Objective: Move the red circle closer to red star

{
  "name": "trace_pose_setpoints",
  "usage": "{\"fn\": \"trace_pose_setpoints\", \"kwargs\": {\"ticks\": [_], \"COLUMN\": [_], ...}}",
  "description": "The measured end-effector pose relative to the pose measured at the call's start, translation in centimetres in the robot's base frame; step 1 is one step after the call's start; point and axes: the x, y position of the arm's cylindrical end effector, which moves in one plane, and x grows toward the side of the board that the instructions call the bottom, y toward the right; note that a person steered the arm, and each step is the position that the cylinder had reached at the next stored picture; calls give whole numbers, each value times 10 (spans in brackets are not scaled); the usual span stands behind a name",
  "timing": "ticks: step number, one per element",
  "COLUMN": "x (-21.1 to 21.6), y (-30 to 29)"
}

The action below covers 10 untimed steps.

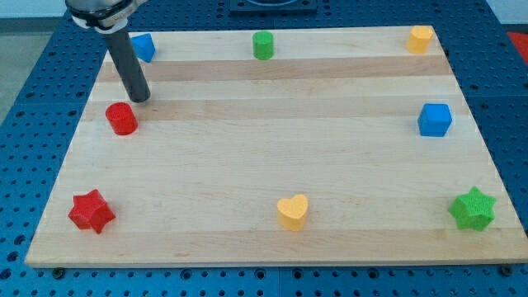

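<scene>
The red circle stands near the board's left edge, in the upper half. The red star lies near the bottom left corner, well below the circle. My tip rests on the board just above and to the right of the red circle, a small gap apart from it. The dark rod slants up to the view's top left.
A blue block sits at the top left behind the rod, a green block at top middle, a yellow block at top right, a blue cube at right, a green star at bottom right, a yellow heart at bottom middle.
</scene>
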Motion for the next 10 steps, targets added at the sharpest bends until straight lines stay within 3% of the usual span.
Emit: {"fn": "trace_pose_setpoints", "kwargs": {"ticks": [3, 7, 10], "x": [0, 56, 50], "y": [-30, 17, 6]}}
